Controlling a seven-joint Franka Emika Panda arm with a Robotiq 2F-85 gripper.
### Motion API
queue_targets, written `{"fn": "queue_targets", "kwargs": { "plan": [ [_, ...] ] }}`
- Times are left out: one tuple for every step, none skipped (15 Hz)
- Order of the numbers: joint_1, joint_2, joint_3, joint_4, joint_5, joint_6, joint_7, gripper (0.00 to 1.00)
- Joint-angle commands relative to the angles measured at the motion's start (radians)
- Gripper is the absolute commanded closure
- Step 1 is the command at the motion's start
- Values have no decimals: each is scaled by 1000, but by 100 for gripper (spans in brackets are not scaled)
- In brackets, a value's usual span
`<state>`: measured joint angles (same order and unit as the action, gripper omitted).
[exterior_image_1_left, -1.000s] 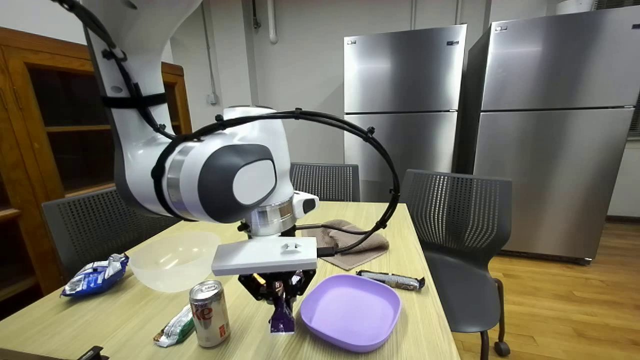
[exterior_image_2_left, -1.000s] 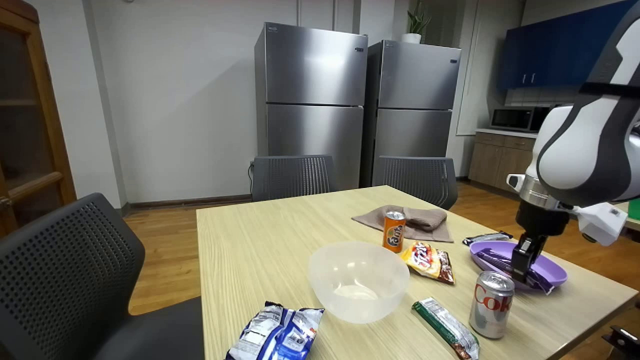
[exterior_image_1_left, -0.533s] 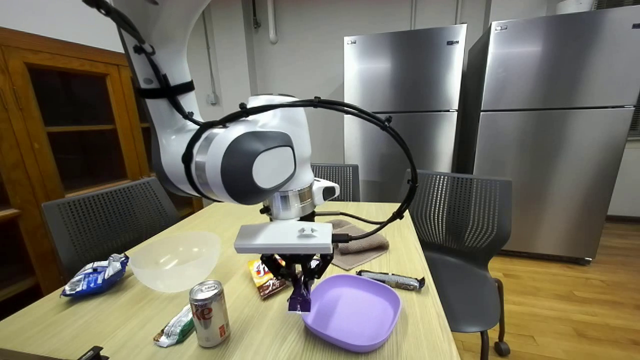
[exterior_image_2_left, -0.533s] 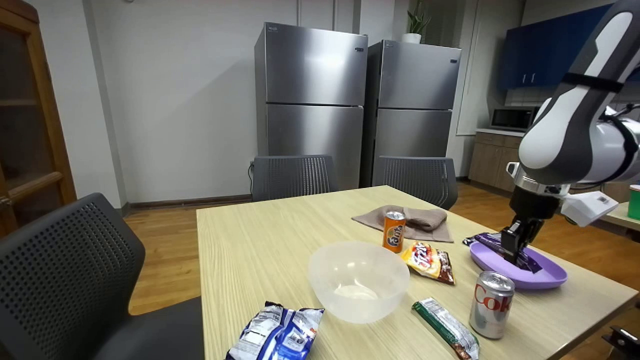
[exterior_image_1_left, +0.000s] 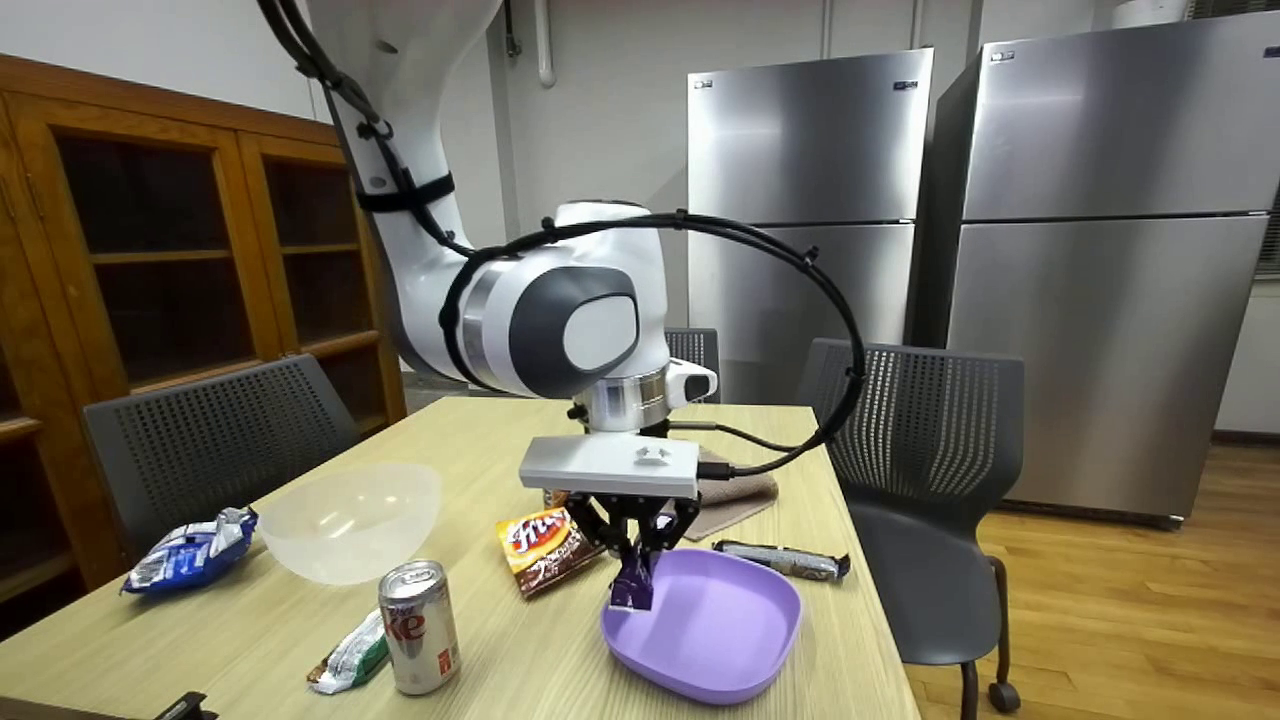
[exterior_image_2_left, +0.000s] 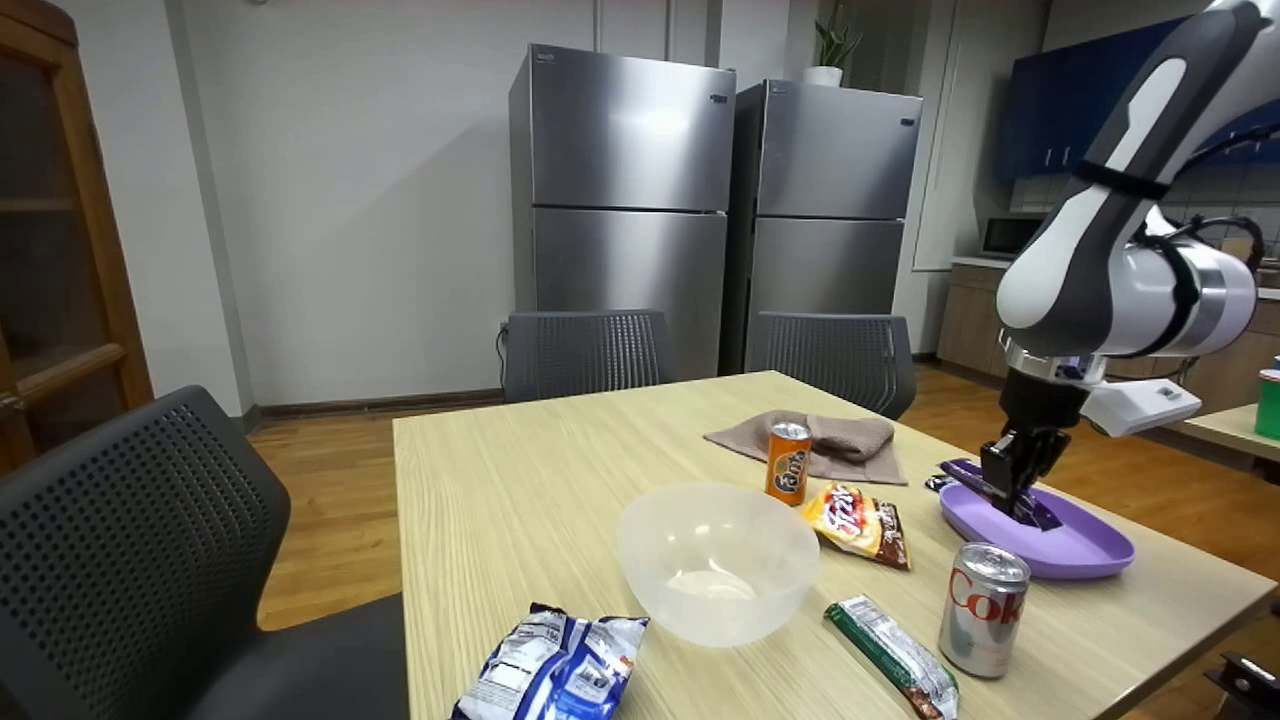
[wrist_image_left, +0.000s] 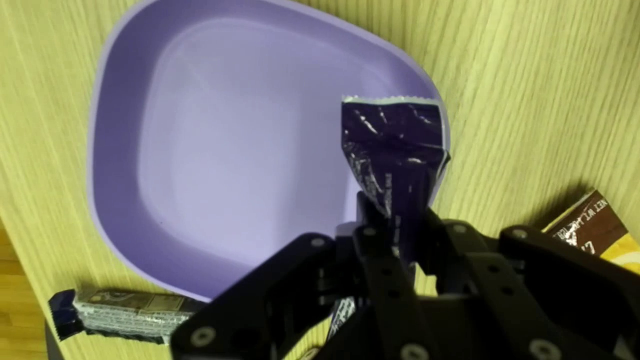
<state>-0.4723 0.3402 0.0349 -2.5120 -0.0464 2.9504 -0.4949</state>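
Black gripper (wrist_image_left: 399, 215): points downward and pinches a dark purple wrapped bar (wrist_image_left: 392, 132), with one finger on either side of the wrapper. Above it: a white-and-gray robot arm (exterior_image_1_left: 565, 330), with a black cable looping out to one side.

Location of the held bar: over the edge of a pale purple plate (wrist_image_left: 225, 140), with the crimped end above the plate's inside and the middle partly hidden by the fingers. In both exterior views: overlaps the plate's rim. Contact between wrapper and rim: cannot be told from these angles.

Plate: rests flat on a light wood table (exterior_image_2_left: 500, 500). Just beside it: a silver-and-black wrapped bar (exterior_image_1_left: 782, 561), flat on the wood. Near the gripper, on another side of the plate: a yellow-and-brown snack bag (exterior_image_1_left: 545, 550).

Farther along, in an exterior view: an orange Fanta can (exterior_image_2_left: 788, 463), upright, close to a rumpled brown cloth (exterior_image_2_left: 850, 445). Also upright, near the plate: a silver Diet Coke can (exterior_image_2_left: 985, 610), with a green-and-white wrapped bar (exterior_image_2_left: 890, 655) lying just beside it. Well apart from the gripper: a translucent bowl (exterior_image_2_left: 655, 570) and a blue-and-white snack bag (exterior_image_2_left: 560, 665).

Background: dark gray chairs (exterior_image_1_left: 915, 440), steel refrigerators (exterior_image_1_left: 810, 150) and a wooden cabinet (exterior_image_1_left: 150, 240) with glass doors.
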Motion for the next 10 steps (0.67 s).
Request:
{"fn": "queue_targets", "kwargs": {
  "plan": [
    [12,20,-25,48,37,-73,30,96],
    [15,22,-34,52,40,-81,33,96],
    [16,26,-40,57,41,-89,34,96],
    [16,28,-46,60,42,-99,36,96],
    [32,47,-52,71,41,-97,52,96],
    [35,56,-56,77,41,-99,58,96],
    [38,62,-58,82,41,-102,64,96],
    [41,71,-58,87,42,-103,70,96],
    [46,77,-60,92,41,-103,78,96],
    [49,84,-59,96,41,-104,85,96]
  ]
}}
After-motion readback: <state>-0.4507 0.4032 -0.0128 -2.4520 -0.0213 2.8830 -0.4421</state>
